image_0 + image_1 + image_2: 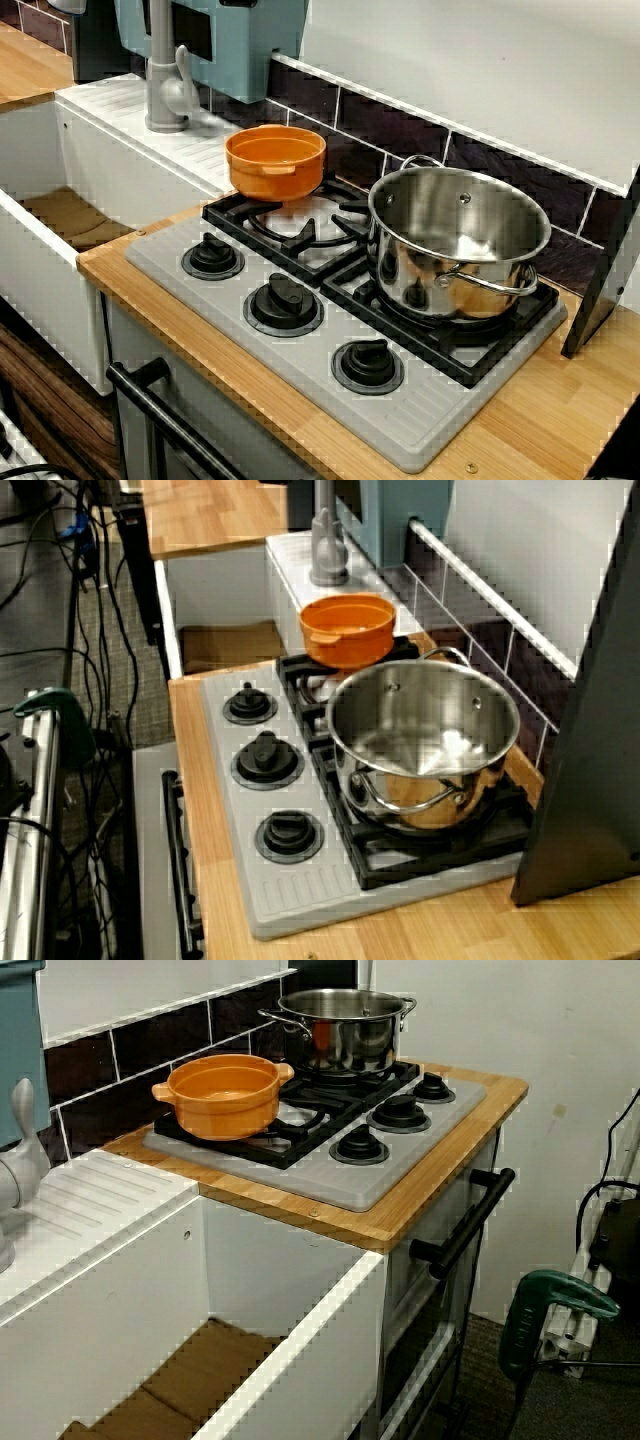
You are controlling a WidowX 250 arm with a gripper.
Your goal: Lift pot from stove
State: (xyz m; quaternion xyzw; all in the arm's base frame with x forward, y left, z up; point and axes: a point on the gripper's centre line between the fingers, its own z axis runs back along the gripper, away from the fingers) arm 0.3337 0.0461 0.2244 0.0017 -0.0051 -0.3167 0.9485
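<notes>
The small orange pot (pixel 275 160) stands upright and empty on the black grate of the left burner, at the stove's back left corner. It also shows in the side view (pixel 348 628) and in the view from the sink end (pixel 222 1093). The grey stove (pixel 300 370) has black grates and three black knobs (pixel 284 302) along its front. Only the gripper's dark tip shows, at the top edge.
A large shiny steel pot (pixel 458 240) stands on the right burner, close beside the orange pot. A grey faucet (pixel 165 85) and white sink (pixel 60 215) lie left of the stove. A dark tiled wall runs behind. A black panel (pixel 590 730) leans at the stove's right end.
</notes>
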